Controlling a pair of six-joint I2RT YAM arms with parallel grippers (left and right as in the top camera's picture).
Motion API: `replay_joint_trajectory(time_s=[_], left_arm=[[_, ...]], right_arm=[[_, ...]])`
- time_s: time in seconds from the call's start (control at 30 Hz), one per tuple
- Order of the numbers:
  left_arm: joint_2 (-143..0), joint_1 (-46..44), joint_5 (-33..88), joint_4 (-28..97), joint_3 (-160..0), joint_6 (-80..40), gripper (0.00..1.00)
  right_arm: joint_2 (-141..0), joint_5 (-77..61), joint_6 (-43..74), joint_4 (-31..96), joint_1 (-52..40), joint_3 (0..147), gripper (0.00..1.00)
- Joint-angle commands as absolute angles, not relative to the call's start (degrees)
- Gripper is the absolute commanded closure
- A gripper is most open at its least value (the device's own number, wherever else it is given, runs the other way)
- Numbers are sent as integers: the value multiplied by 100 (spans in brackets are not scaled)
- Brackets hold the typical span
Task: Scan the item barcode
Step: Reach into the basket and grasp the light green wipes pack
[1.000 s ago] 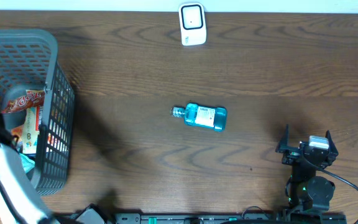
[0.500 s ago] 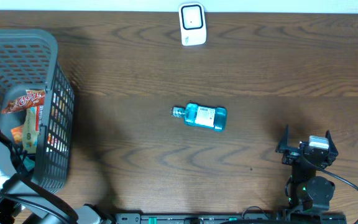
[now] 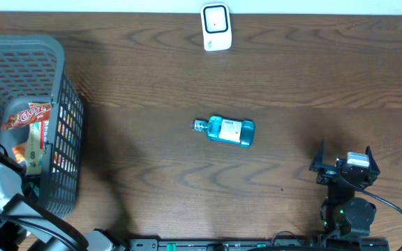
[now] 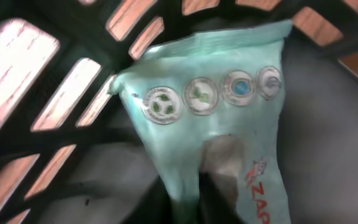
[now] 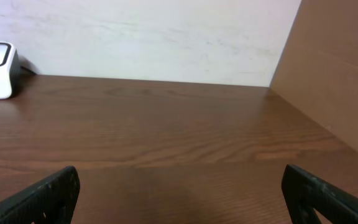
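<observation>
Saw dark brown wood on the table (image 3: 292,77), grained and smooth, with a dull sheen. Noted grey matt plastic lattice for the basket (image 3: 68,118). Found clear blue glossy plastic in the bottle (image 3: 230,131) and white glossy plastic on the scanner (image 3: 216,28). Met pale green, creased matt film on the pouch (image 4: 229,124). Noted matt black plastic on the fingers (image 5: 48,196) of the right gripper (image 5: 180,199).

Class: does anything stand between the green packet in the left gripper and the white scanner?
Only the basket wall: the green packet, gripped by the left gripper, sits inside it. Beyond, the blue bottle lies off the line to the white scanner.
</observation>
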State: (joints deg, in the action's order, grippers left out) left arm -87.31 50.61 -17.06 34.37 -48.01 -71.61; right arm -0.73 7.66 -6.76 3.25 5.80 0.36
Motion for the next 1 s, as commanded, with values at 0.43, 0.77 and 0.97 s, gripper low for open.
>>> replay_joint_trajectory(time_s=[0.43, 0.77, 0.97], left_arm=[[-7846, 5124, 661, 3140, -6307, -5210, 93], [-6665, 5109, 1531, 3328, -7050, -5207, 93], [-6718, 5109, 51, 4344, -7043, -5258, 57]], right_arm=[[-64, 781, -735, 346, 552, 32, 1], [-64, 779, -735, 346, 552, 32, 1], [-64, 779, -735, 346, 552, 32, 1]])
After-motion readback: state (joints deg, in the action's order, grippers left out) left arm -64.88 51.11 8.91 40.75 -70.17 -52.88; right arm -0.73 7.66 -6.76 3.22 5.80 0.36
